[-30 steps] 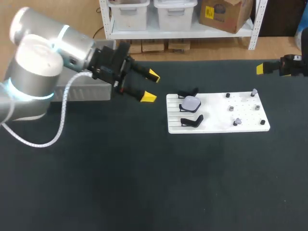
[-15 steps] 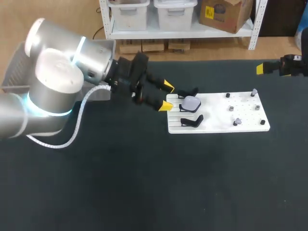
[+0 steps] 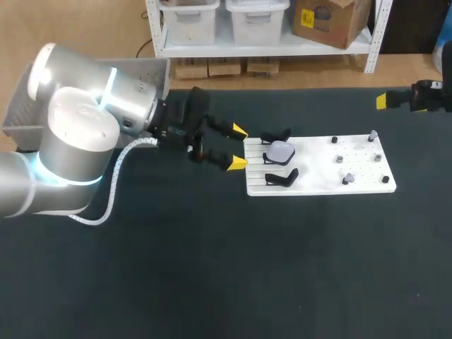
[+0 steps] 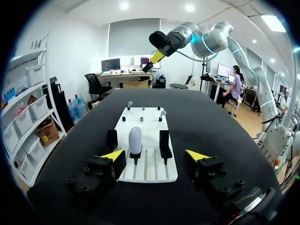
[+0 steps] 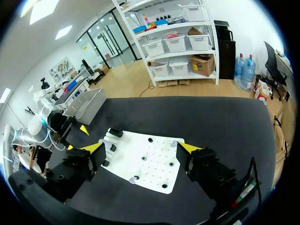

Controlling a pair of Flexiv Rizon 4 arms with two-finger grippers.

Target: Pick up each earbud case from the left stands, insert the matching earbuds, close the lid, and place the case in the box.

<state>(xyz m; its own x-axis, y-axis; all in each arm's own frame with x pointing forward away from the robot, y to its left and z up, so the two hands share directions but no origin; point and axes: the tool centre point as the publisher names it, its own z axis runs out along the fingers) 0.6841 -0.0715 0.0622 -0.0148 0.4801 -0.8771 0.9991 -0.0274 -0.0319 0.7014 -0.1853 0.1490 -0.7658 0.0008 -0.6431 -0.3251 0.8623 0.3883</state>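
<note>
A grey metal box (image 3: 145, 70) sits at the far left edge of the black surface (image 3: 212, 268), behind the big silver left arm (image 3: 78, 134). The left jaws point to the right and are spread wide, with nothing between them. Their yellow tips (image 3: 236, 131) are just beside the left edge of a flat white board (image 3: 318, 176) with grooves in it. I cannot tell if the nearer tip touches that edge.

Black stands (image 3: 282, 177) sit in a row on the left part of the board. The pale oval earbud case (image 3: 280, 150) sits on the middle stand, with one black stand on each side of it. In the left wrist view the case (image 4: 135, 139) stands upright just ahead of the gap in the jaws. It is closer to one yellow tip (image 4: 113, 154) than to the other, and no finger touches it.

Small grey and black pegs (image 3: 346, 180) stick up from the right part of the board. They are too small to tell what they are.

The right arm (image 3: 427, 95) comes in at the far right edge, well apart from the board. In the right wrist view the right jaws are spread wide too, with yellow tips (image 5: 92, 147) far from each other. They hold nothing, and the white board (image 5: 154, 161) lies ahead of them, well apart.
</note>
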